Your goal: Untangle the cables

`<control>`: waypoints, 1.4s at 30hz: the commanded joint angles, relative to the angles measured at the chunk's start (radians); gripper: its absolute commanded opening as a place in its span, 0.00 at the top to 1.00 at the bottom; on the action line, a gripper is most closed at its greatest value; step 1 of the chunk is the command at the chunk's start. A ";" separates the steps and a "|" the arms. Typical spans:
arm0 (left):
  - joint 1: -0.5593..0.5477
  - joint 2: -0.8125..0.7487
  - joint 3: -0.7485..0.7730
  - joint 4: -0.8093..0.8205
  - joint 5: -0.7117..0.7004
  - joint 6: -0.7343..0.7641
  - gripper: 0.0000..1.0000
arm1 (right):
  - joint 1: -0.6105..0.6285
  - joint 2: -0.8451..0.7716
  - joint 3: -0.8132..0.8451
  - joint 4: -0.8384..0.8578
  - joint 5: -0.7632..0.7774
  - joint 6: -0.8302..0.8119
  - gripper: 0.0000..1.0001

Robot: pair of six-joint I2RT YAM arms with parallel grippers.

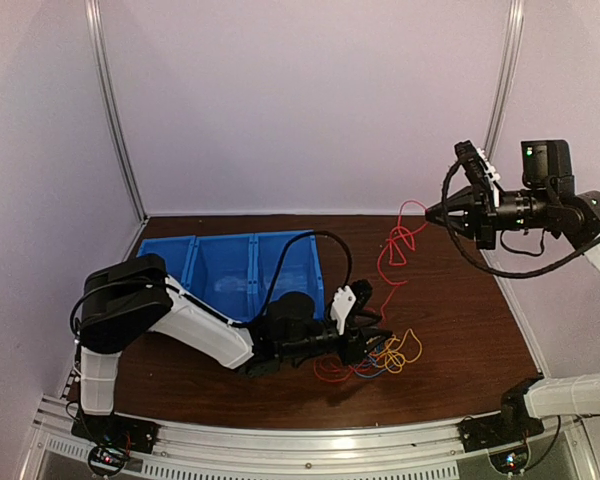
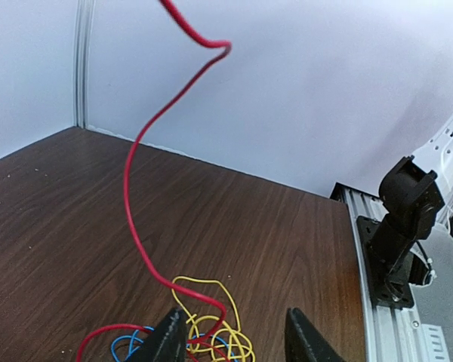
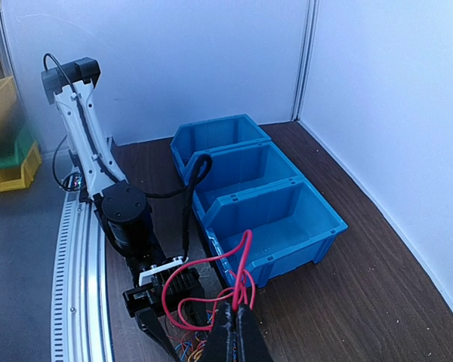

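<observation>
The cables lie in a loose tangle (image 1: 385,355) of yellow (image 2: 204,283), light blue (image 2: 124,343) and red strands on the brown table, right of centre. One red cable (image 1: 392,245) rises out of the tangle to my right gripper (image 1: 432,213), which is lifted high at the right and shut on it (image 3: 238,309). My left gripper (image 1: 365,345) is low over the tangle. Its jaws (image 2: 234,339) stand open, with yellow and red loops between them close to the left finger (image 2: 170,335). The red cable (image 2: 128,188) climbs out of that view's top.
Three joined blue bins (image 1: 230,265) stand at the back left of the table, also in the right wrist view (image 3: 264,188). The left arm's black cable (image 1: 325,245) arcs over them. The right arm's base (image 2: 400,226) and the aluminium rail (image 1: 310,440) are at the near edge.
</observation>
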 commanded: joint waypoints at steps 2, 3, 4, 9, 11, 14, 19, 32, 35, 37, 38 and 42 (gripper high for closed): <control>-0.001 -0.002 -0.004 0.082 0.019 -0.011 0.55 | -0.013 -0.015 -0.009 0.033 -0.033 0.024 1.00; 0.000 -0.002 -0.002 0.084 0.013 -0.011 0.56 | -0.014 -0.016 -0.010 0.035 -0.035 0.025 1.00; -0.001 0.000 0.003 0.085 0.011 -0.009 0.56 | -0.015 -0.016 -0.010 0.037 -0.036 0.027 1.00; -0.001 0.023 0.062 0.019 -0.053 -0.002 0.68 | -0.024 -0.022 -0.011 0.044 -0.045 0.036 1.00; 0.001 0.031 0.083 -0.009 -0.083 0.001 0.73 | -0.030 -0.023 -0.012 0.046 -0.051 0.041 1.00; 0.004 0.036 0.087 -0.010 -0.098 -0.001 0.80 | -0.035 -0.025 -0.012 0.048 -0.053 0.043 1.00; 0.007 0.024 0.050 0.026 -0.101 0.001 1.00 | -0.045 -0.027 -0.013 0.059 -0.058 0.054 1.00; 0.007 -0.067 -0.199 0.071 -0.127 -0.075 1.00 | -0.097 0.040 0.180 0.134 0.095 0.108 1.00; 0.007 -0.126 -0.268 0.070 -0.144 -0.078 1.00 | -0.108 0.048 0.181 0.167 0.148 0.134 1.00; 0.006 -0.194 -0.320 0.042 -0.170 -0.078 1.00 | -0.115 0.050 0.156 0.191 0.165 0.148 1.00; 0.005 -0.241 -0.351 0.020 -0.181 -0.077 1.00 | -0.116 0.049 0.133 0.200 0.166 0.149 1.00; 0.004 -0.478 -0.480 -0.097 -0.292 -0.066 1.00 | -0.112 0.044 0.004 0.224 0.129 0.120 1.00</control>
